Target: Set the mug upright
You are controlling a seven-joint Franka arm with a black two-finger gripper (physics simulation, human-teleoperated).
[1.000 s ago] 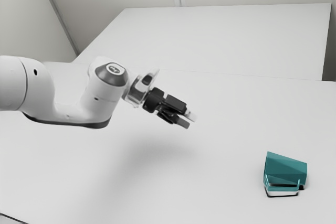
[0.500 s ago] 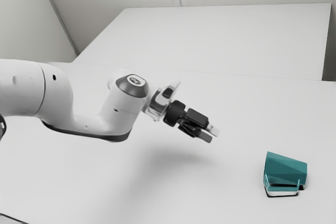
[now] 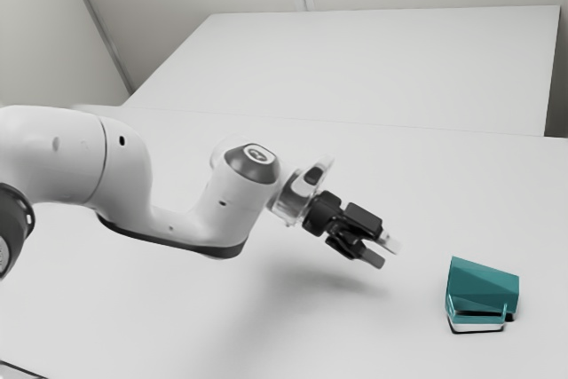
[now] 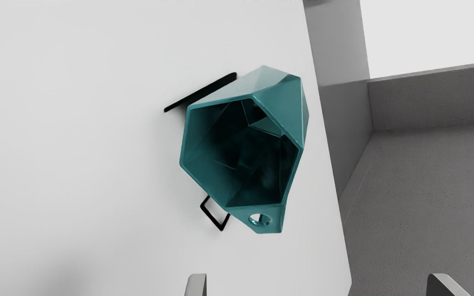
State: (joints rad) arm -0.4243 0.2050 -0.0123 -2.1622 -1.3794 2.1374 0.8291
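The tool [image 3: 382, 252] hangs above the table [image 3: 222, 308] near the middle of the exterior view, its fingers well apart with nothing between them, while the faceted teal mug [image 3: 483, 288] lies on its side in that view's lower right, mouth toward the tool. To do the approach well, I would keep the fingers wide and come down slowly, lining them up so they take the body or straddle one wall of the rim, clear of the handle [image 4: 261, 220]; knocking that could roll or spin the mug. The slanted facets may let it twist, so a firm, centred grip looks wise, then a small lift, a turn until the mouth faces up, and a gentle lowering onto the base before letting go. The wrist view shows a table edge beyond the mug, so pushing it away is worth avoiding. Compared with the earlier exterior frames, the tool has travelled down and rightward, closing on the mug, and the arm has followed; the mug has not moved.
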